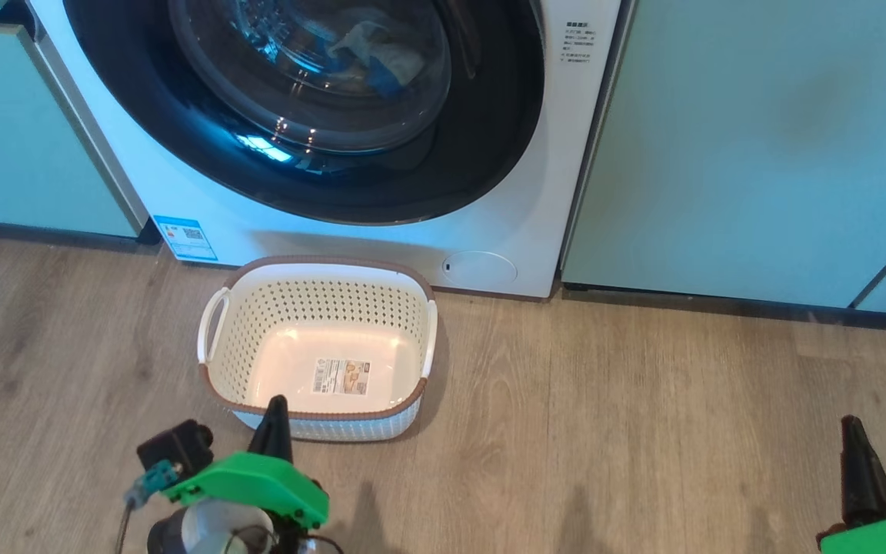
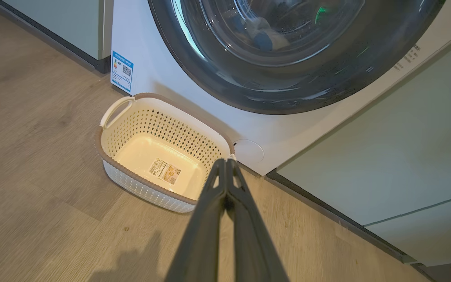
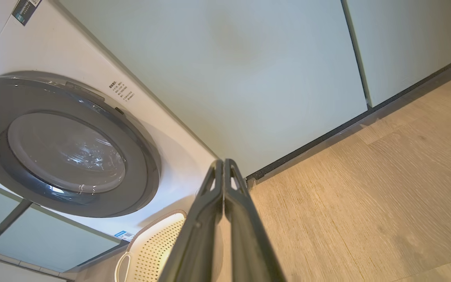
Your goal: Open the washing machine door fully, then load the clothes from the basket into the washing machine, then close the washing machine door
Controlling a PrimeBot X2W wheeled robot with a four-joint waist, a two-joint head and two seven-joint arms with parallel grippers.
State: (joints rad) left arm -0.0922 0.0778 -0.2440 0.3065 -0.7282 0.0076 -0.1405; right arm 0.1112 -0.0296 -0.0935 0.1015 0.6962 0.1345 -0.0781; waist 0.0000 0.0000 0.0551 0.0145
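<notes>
Clothes (image 1: 381, 50) are lying behind the shut washing machine door (image 1: 474, 154) at the frame's top and the basket (image 1: 335, 304) is sitting bare on the floor below, so the left end effector (image 1: 277, 404) and the right end effector (image 1: 851, 425) are hanging low, fingers pressed together, gripping nothing.

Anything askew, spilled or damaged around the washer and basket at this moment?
Nothing stands out. The washing machine door is closed against the machine, the clothes lie inside behind its glass, and the basket stands upright and empty on the floor, with nothing spilled around it.
</notes>
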